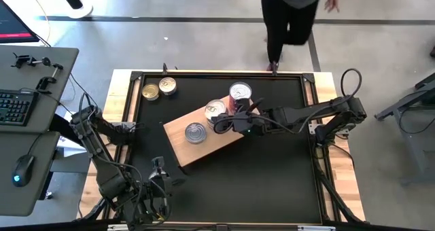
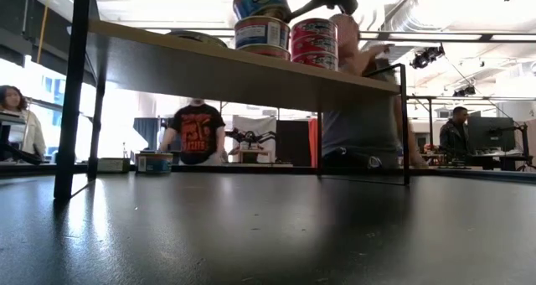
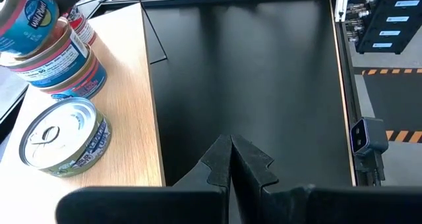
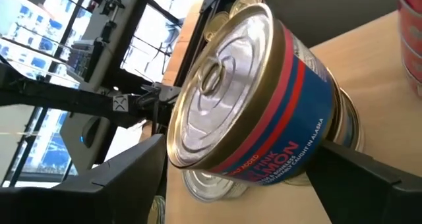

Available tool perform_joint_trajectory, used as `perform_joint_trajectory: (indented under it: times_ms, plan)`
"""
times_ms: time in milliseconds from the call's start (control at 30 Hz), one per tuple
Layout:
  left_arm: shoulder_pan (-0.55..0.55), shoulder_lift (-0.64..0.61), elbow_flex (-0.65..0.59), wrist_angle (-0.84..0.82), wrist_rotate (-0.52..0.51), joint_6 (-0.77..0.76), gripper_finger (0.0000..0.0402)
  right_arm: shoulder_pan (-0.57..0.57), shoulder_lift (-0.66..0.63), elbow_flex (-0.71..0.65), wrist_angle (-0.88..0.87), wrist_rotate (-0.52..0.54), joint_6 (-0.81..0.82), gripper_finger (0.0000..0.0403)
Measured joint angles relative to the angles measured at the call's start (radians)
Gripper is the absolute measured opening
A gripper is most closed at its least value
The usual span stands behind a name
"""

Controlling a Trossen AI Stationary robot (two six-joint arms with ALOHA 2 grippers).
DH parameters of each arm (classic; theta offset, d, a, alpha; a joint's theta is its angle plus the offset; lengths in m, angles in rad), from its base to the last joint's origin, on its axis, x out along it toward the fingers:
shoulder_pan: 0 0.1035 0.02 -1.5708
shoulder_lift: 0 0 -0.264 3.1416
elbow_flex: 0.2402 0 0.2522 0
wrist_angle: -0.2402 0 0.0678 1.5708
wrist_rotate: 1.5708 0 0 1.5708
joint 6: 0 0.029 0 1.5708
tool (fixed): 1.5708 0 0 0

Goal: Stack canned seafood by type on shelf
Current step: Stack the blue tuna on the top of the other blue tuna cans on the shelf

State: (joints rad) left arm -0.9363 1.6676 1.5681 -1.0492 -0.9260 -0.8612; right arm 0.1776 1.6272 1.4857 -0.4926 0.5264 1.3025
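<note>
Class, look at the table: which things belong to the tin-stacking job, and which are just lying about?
Job:
shelf
salmon tin, gripped by right gripper
red stack
lone tin on shelf
two tins on tabletop
left gripper, waiting shut at the near edge

Lying about:
keyboard
mouse
person beyond the table

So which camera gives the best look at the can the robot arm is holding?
The right wrist view: the blue-and-red salmon can fills it between the right gripper's fingers, tilted above another tin. The high view shows only its top; the low view its side; the left wrist view a cropped edge.
</note>
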Motion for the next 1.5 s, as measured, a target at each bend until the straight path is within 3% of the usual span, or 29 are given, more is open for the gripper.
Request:
perform_joint_trajectory:
  times_ms: [433, 600, 1500]
  plan:
    - [0.000, 0.000, 0.000, 0.003, 0.006, -0.002, 0.0000, 0.000, 0.000, 0.000, -0.007, -0.071, -0.002, 0.0342]
    - [0.000, 0.000, 0.000, 0.003, 0.006, -0.001, 0.0000, -0.001, 0.000, 0.002, 0.005, -0.162, -0.020, 0.0342]
    - [0.000, 0.000, 0.000, 0.007, 0.008, -0.027, 0.0000, 0.001, -0.058, 0.000, -0.017, -0.142, -0.001, 0.0342]
